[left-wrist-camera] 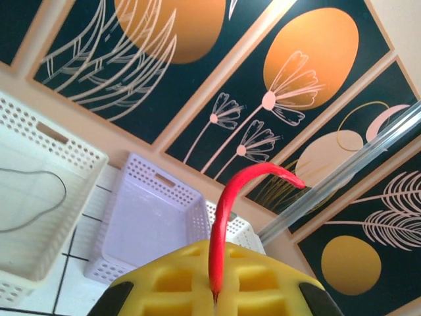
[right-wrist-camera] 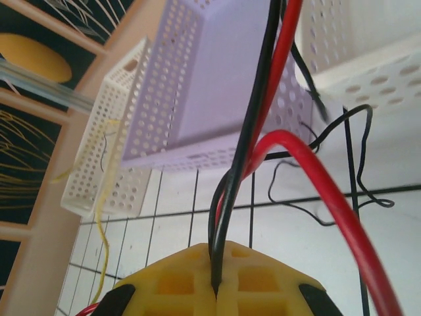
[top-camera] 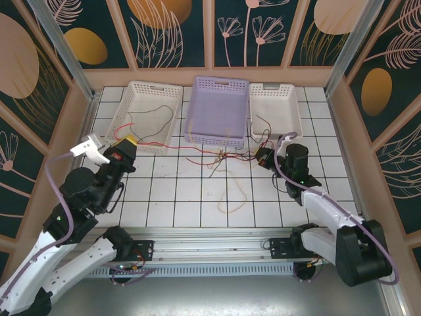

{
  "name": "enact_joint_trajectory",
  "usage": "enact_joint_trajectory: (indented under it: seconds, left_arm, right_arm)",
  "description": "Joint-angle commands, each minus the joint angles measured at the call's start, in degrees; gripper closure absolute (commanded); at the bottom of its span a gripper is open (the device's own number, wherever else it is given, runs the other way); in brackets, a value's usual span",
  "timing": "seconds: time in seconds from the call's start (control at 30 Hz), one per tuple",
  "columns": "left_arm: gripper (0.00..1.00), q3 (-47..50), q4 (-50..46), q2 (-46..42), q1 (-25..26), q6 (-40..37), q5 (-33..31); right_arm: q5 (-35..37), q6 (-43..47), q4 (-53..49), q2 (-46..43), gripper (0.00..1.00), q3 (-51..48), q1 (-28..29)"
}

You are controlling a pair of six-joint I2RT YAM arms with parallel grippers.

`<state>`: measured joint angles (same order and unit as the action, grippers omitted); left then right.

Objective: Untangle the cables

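The cables form a knot of thin red, black and yellow wires [top-camera: 227, 157] on the white tiles in front of the lavender basket [top-camera: 217, 108]. My left gripper [top-camera: 128, 141] hangs at the left, near the left white basket's front corner. In the left wrist view this gripper [left-wrist-camera: 215, 299] is shut on the end of a red cable [left-wrist-camera: 227, 204], which arches up past the pads. My right gripper [top-camera: 264, 158] sits just right of the knot. Seen from the right wrist, it [right-wrist-camera: 216, 289] is shut on a black cable [right-wrist-camera: 253, 125] and a red cable [right-wrist-camera: 329, 191] together.
Three baskets stand along the back: a white one [top-camera: 146, 112] with a black wire in it, the lavender one, and a smaller white one [top-camera: 275, 105] with wires trailing over its front. A yellow cable [top-camera: 230, 191] loops over the middle tiles. Walls close in the back, left and right sides.
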<state>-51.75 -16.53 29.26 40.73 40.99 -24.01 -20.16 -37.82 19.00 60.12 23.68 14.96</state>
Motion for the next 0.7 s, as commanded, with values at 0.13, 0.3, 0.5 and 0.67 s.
enact_joint_trajectory:
  seconds: [0.13,0.3,0.5,0.67]
  left_arm:
    - [1.00,-8.84,-3.60,0.86,-0.41,-6.01,-5.44]
    - [1.00,-13.63,-4.68,2.11,-0.43,-7.91,-5.94]
    - [1.00,-16.74,-4.24,4.37,-0.39,-8.99,-4.63]
    - [1.00,-18.42,-2.79,7.47,-0.46,-9.97,-3.17]
  right_arm:
    - [10.67,1.88,-4.94,-1.82,1.00,-4.35,-1.25]
    - [10.93,1.79,-3.71,-2.29,1.00,-6.05,-1.34]
    - [7.75,1.44,0.94,-2.82,1.00,-8.65,-1.18]
    - [6.80,1.70,3.71,-3.47,1.00,-10.18,-0.52]
